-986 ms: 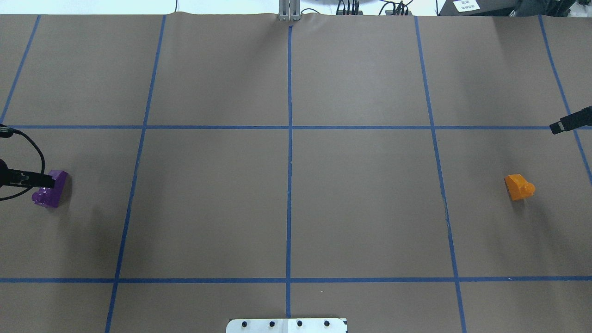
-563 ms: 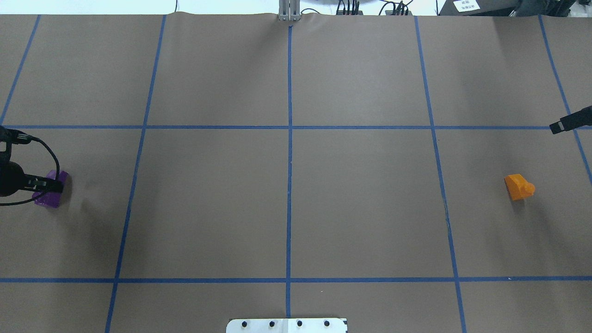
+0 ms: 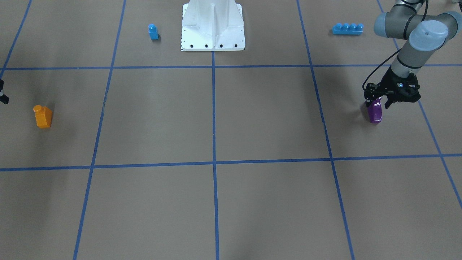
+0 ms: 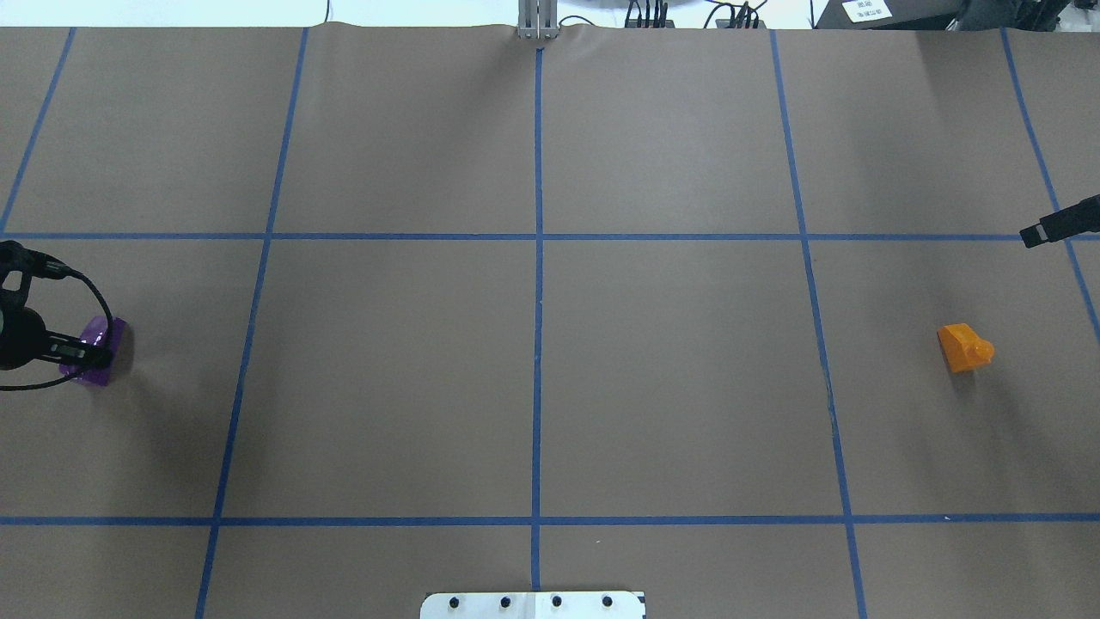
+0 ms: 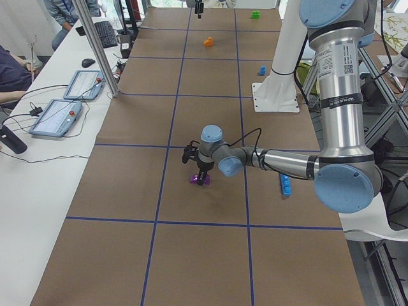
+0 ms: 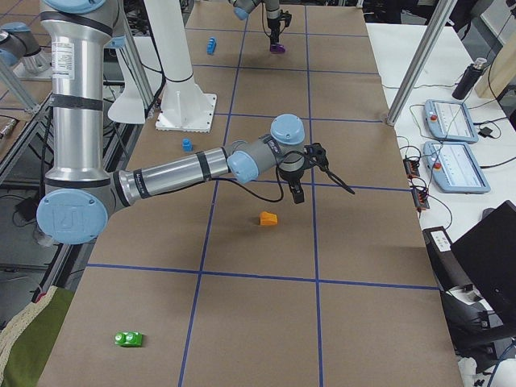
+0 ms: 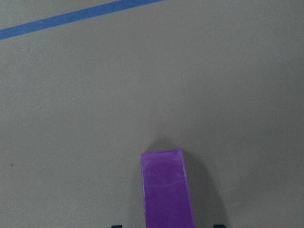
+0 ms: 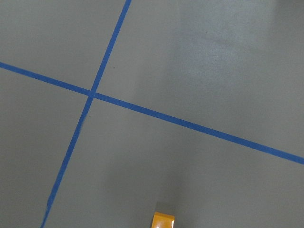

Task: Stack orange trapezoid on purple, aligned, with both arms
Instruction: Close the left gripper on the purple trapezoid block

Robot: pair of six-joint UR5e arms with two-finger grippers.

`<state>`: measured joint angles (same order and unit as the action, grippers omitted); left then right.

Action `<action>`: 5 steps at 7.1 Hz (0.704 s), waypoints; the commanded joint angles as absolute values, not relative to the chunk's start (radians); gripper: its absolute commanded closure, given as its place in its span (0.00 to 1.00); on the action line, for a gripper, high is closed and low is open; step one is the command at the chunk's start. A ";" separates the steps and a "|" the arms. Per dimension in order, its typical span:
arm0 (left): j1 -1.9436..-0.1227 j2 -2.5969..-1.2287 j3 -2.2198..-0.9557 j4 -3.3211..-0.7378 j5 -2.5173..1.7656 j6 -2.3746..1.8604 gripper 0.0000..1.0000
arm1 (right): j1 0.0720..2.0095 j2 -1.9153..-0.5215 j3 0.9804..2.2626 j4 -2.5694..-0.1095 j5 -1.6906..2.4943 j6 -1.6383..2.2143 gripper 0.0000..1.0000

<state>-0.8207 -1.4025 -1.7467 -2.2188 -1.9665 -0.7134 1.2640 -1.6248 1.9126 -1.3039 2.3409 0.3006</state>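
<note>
step in hand: first pick, on the left side. left gripper sits low over the purple block. the jaws are spread wider than the block, with one tip on each side at the bottom of the left wrist view. they aren't pressing it, still closing, nothing held yet. the block rests on the table at the robot's far left. it's small, glossy and smooth, with a flat purple face toward the wrist camera. no stud shows there, so can't tell which way it points.

orange block is at the far right of the table, well apart from the purple one. it looks upright with the round stud on top and a sloped side. it's shiny, nothing touching it. right gripper hangs above the table near it, off to one side and not over it. only the block's edge shows at the bottom of the right wrist view. that gripper is fully open.

next, my read: the left jaws need to close square on the purple block's flat sides, since the plastic looks slippery and the slope could squirt out. the right arm needs to shift over the orange block, drop and grab. stacking itself isn't started. later the slopes and stud will need matching up.
</note>
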 commanded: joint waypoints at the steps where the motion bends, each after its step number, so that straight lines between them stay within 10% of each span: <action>1: -0.821 -1.402 -1.747 -2.221 -1.968 -0.704 0.88 | 1.264 -1.623 1.913 -1.304 2.342 0.302 0.00; 5: -0.824 -1.452 -1.857 -2.172 -2.056 -0.773 1.00 | 1.264 -1.621 1.911 -1.304 2.342 0.302 0.00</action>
